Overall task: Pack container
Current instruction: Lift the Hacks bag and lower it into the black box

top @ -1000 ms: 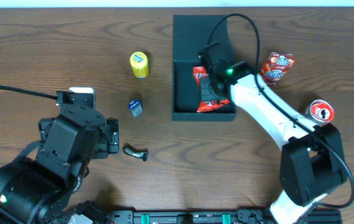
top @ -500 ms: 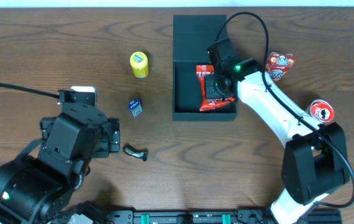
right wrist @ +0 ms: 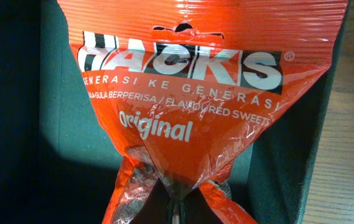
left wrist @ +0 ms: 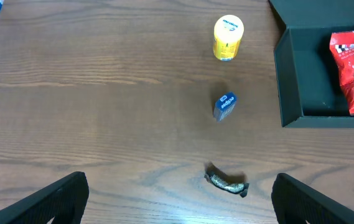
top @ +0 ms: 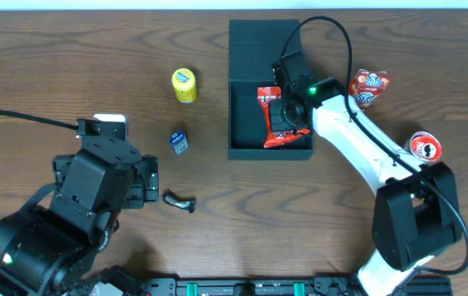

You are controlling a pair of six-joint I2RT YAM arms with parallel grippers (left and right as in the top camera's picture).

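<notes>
Resting on the wooden table (top: 69,74), the container (top: 246,152) lies open, flap lid folded back. Inside the container, the right gripper (top: 285,117) is clenched on an orange-red snack bag (right wrist: 183,81). Left of the container lie a yellow can (top: 183,85), a blue packet (top: 179,141) and a dark wrapper (top: 179,201). Farther left of it, the left gripper (left wrist: 180,199) hangs with jaws spread wide.

left fingers (left wrist: 52,199) spread wide | right arm (top: 357,148) outstretched | right fingers (top: 281,117) clamped

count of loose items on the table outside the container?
5. Left of the container: yellow tub, blue pack, dark wrapped candy. Right of it: red snack bag, red-and-white can. Others may be hidden.
</notes>
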